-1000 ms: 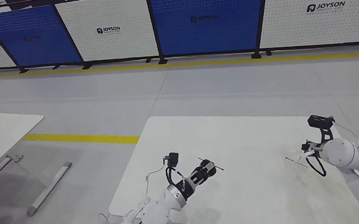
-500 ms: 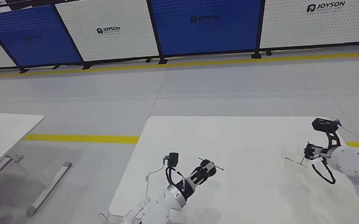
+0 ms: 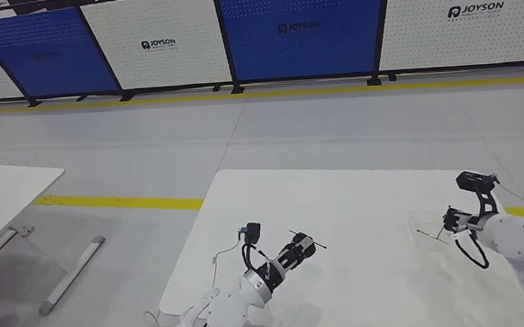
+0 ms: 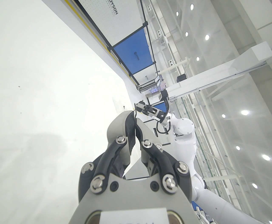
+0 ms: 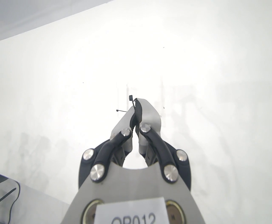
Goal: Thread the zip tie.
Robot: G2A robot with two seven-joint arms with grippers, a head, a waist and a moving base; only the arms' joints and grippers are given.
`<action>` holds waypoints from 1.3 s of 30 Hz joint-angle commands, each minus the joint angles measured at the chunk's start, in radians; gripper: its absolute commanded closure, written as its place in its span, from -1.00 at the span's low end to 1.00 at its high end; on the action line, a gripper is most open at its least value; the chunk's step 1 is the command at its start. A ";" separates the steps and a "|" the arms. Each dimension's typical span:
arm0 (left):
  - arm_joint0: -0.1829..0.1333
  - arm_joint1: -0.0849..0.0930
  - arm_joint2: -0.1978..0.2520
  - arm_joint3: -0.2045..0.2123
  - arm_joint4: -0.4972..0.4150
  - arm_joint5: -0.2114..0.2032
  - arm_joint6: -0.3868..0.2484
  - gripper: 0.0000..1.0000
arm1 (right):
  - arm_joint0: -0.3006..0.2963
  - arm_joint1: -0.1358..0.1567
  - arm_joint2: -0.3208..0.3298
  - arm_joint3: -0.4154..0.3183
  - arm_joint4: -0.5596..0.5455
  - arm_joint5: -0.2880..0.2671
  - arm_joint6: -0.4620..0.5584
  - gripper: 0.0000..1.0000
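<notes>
Right pincer (image 3: 448, 220), shut tight on the zip tie (image 5: 130, 97) above the counter (image 3: 364, 202), had shifted slightly toward the lower right of the top view, and was still moving. Distance to the left pincer (image 3: 307, 246) at lower centre grew, so threading was judged not begun. Left pincer was closed on a thin black strip (image 4: 135, 111); its identity could not be resolved.

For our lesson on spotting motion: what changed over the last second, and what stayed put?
The right gripper, shut on its zip tie, shifted slightly rightward and back toward the robot, and was still moving. The left gripper stayed where it was, shut on the second zip tie.
</notes>
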 commanded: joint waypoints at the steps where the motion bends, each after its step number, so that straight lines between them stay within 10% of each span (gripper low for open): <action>1: 0.000 0.000 0.000 0.000 0.000 0.000 0.000 1.00 | -0.050 0.006 0.057 -0.051 0.039 0.002 -0.070 1.00; 10: 0.000 0.000 0.000 0.000 0.000 0.000 0.000 1.00 | -0.355 0.020 0.223 -0.358 0.098 0.067 -0.321 1.00; 25: 0.000 0.000 0.000 0.000 0.000 0.000 0.000 1.00 | -0.355 0.020 0.223 -0.358 0.098 0.067 -0.321 1.00; 39: 0.000 0.000 0.000 0.000 0.000 0.000 0.000 1.00 | -0.490 -0.029 0.203 -0.525 0.259 0.070 -0.654 1.00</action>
